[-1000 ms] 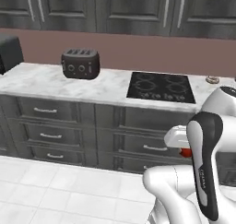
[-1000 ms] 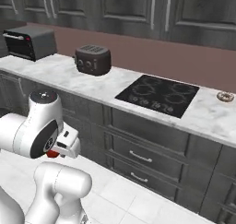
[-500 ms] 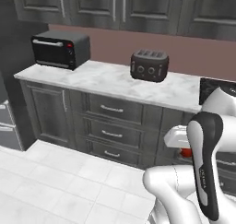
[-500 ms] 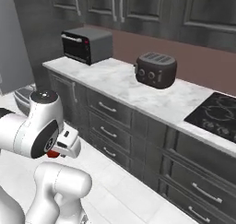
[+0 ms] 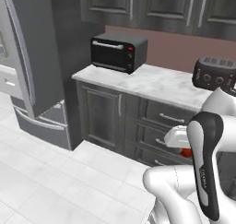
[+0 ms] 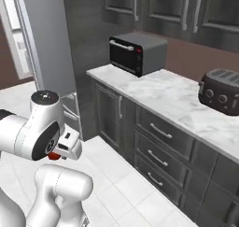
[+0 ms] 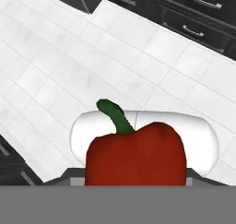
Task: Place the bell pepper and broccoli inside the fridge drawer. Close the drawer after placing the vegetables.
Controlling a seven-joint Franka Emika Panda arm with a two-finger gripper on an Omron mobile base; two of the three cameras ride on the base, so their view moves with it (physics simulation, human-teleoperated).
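Gripper (image 7: 136, 184) is clamped on the bell pepper (image 7: 136, 155), which sits right at the bottom of the hand view w/ its green stem (image 7: 115, 115) curling up and to the left; the fingertips themselves are hidden behind the pepper. Behind it, white tiled floor (image 7: 92, 61) and, top right, dark drawer fronts w/ bar handles (image 7: 203, 1). In the left base view the pepper (image 5: 185, 152) shows as a small red patch tucked under the white hand, just beside the arm's dark forearm link, held in the air in front of the lower cabinets and well above the floor. In the right base view it's a red sliver (image 6: 54, 155) under the hand, next to the big white joint. Surroundings: marble counter (image 5: 152, 82) carrying a black toaster oven (image 5: 118, 51) near its left end and a dark toaster (image 5: 214, 73) further right; grey drawers (image 6: 161, 135) w/ curved handles below the counter; dark upper cabinets (image 6: 154, 6) above. Left of the counter stands the fridge (image 5: 34, 57), tall grey body, w/ a lower pull-out section (image 5: 44, 124) near the floor. Can't tell from here if any fridge drawer is open. Pepper is well apart from the fridge.
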